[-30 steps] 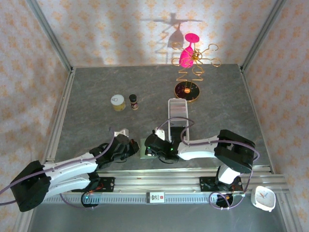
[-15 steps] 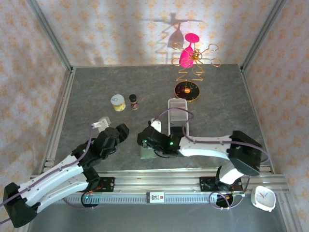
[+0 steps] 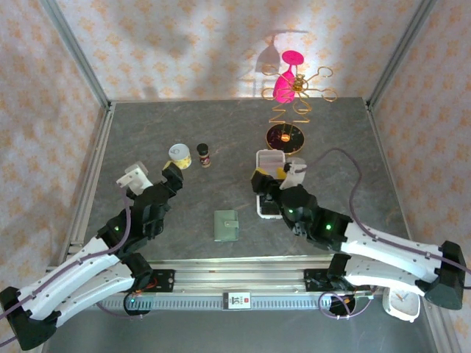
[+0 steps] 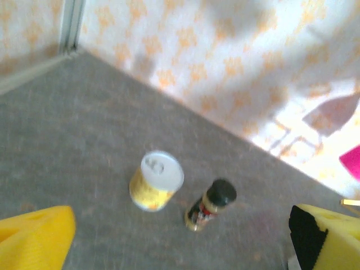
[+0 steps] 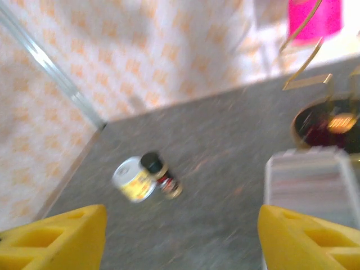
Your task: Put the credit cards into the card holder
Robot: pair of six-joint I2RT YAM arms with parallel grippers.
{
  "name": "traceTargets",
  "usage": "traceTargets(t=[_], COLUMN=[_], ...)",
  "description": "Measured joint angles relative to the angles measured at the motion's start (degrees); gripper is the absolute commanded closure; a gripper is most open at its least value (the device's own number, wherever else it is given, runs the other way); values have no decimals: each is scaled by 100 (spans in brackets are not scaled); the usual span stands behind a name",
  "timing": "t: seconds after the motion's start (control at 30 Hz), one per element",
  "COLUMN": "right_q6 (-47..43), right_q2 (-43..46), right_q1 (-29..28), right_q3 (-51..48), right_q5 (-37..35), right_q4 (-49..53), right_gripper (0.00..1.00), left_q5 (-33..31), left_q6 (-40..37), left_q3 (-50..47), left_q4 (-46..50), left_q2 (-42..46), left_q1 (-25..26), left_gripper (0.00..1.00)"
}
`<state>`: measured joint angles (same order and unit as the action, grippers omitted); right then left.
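The card holder (image 3: 226, 225), a small sage-green wallet, lies folded shut on the grey table between the two arms, with nothing touching it. The credit cards are out of view. My left gripper (image 3: 154, 177) hangs up and to the left of the wallet, near the yellow can, and its yellow fingers (image 4: 35, 236) stand wide open with nothing between them. My right gripper (image 3: 276, 174) hovers over the near end of the white tray, up and right of the wallet. It is open and empty (image 5: 180, 242).
A yellow can (image 3: 179, 155) and a small dark-capped spice bottle (image 3: 204, 154) stand at the back left. The long white tray (image 5: 315, 185) lies right of centre. Behind it stands a gold wire stand (image 3: 284, 137) with a pink glass (image 3: 285, 82).
Both grippers have opened and pulled up and away from the wallet, the left going left, the right going right. The wallet stays flat on the table.
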<state>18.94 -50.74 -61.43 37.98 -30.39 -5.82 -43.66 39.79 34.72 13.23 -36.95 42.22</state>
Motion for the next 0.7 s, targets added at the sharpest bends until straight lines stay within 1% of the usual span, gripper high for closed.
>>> traceTargets(t=[0.07,0.1,0.17,0.23,0.3,0.33,0.4,0.5,0.6,0.7], right_q6=[-684,-1067,-1648,-2079,-2330,-2422,-2573,-2752,-2826,-2813], right_q2=[262,367,474,485,485,490,490,468,321,146], right_q1=[55,122,374,841,1412,1738,2350,3171,3842,4347], right_q3=[-345,-555,-901,-1182,-1427,-1563,-1812,-2153,-2396,-2590], right_q5=[-352,-490,-640,-632,-531,-448,-249,166,551,883], right_q4=[-498,-793,-1244,-1591,-1880,-2065,-2391,-2796,-3128,-3329], right_gripper=[21,20,16,12,5,0,0,0,0,0], left_q5=[-293,-457,-699,-789,-800,-798,-785,-769,-682,-629], left_q6=[-592,-951,-1574,-2068,-2341,-2409,-2538,-2649,-2684,-2671], left_q3=[-319,-610,-1174,-1703,-1904,-1917,-1891,-1792,-1694,-1670], left_q4=[-761,-1303,-2297,-3191,-3663,-3847,-4175,-4378,-4435,-4441], left_q2=[131,212,286,195,-44,-214,-588,-1126,-1521,-1805], left_q1=[-7,-33,-144,-422,-785,-986,-1379,-1904,-2380,-2778], left_gripper=[1,1,1,1,1,1,1,1,1,1])
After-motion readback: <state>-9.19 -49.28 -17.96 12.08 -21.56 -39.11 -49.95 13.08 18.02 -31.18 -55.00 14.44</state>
